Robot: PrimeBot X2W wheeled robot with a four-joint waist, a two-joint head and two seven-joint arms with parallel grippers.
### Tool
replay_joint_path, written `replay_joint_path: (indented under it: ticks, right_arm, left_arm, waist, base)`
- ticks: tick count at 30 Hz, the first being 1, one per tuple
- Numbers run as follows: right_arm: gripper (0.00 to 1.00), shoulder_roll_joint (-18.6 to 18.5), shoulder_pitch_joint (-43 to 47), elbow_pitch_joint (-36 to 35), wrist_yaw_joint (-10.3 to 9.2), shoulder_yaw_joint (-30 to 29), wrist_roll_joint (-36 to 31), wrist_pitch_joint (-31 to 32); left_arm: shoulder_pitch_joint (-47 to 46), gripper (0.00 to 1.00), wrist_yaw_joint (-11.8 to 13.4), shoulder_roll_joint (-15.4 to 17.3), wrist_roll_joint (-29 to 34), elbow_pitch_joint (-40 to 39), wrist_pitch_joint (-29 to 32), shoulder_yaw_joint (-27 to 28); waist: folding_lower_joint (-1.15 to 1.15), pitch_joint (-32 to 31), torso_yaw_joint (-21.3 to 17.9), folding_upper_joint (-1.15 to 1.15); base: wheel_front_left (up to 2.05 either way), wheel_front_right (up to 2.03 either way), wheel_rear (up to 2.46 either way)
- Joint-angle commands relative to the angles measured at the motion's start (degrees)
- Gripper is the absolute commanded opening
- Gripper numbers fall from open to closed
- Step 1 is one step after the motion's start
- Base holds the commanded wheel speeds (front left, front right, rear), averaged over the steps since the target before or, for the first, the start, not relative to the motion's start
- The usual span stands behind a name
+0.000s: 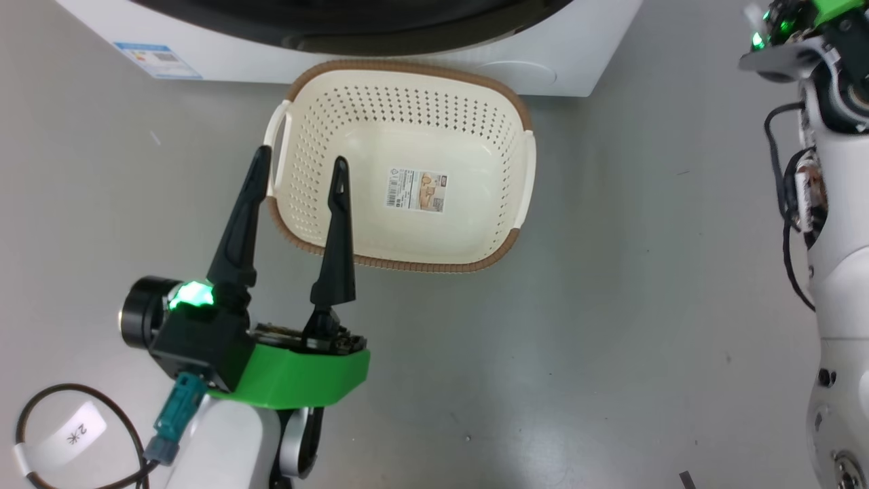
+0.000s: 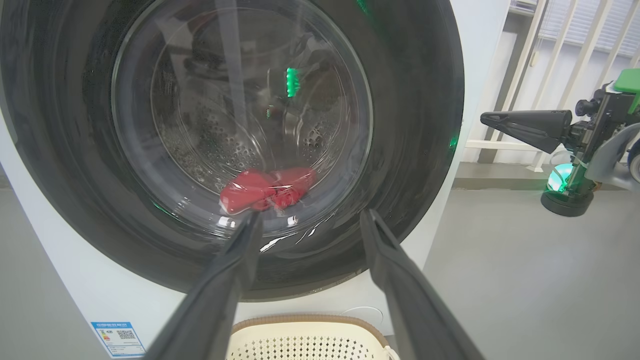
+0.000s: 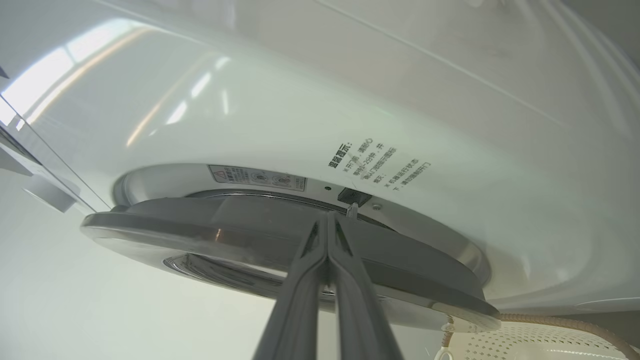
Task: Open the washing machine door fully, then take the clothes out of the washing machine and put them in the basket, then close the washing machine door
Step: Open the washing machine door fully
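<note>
Left tool (image 1: 301,158) spread wide, empty, basket (image 1: 421,263) just ahead of its tips. Right tool (image 3: 327,216) pinched shut, empty, tips at washing machine door (image 3: 210,225) edge, maybe touching. Clothes (image 2: 265,187) behind it.

One washing machine (image 1: 597,47); one basket (image 1: 407,68); one left pincer (image 1: 301,157); one right pincer (image 3: 327,220)
</note>
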Motion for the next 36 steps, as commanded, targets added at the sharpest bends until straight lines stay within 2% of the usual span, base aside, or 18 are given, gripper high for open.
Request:
replay_joint_path:
  ticks: [1,7,28,36]
  right_arm:
    - [0.0,0.64,-2.27,-0.61,-0.04,0.08,0.89,0.97]
    - [0.0,0.53,-6.27,2.25,-0.04,-0.05,1.37,3.64]
    - [0.0,-0.88,-14.62,8.51,-0.04,-0.4,-1.64,5.26]
    - [0.0,-1.03,-16.71,11.6,-0.04,-0.57,-1.12,9.21]
  left_arm:
    - [-0.9,1.0,-0.26,0.89,0.43,-1.61,-0.28,1.13]
    - [-1.27,1.0,-0.29,0.89,0.06,-1.55,-0.28,0.55]
    - [-2.1,1.0,0.45,0.89,-0.45,-1.35,-0.28,-1.31]
    - [-2.2,1.0,0.39,0.89,-0.49,-1.38,-0.28,-1.18]
  waist:
    - [0.0,0.69,0.77,0.0]
    - [0.0,1.65,1.93,0.0]
    - [0.0,3.72,5.63,0.0]
    - [0.0,4.21,5.89,0.0]
  base:
    - [0.0,0.0,0.0]
    - [0.0,0.0,0.0]
    - [0.0,0.0,0.0]
    - [0.0,0.0,0.0]
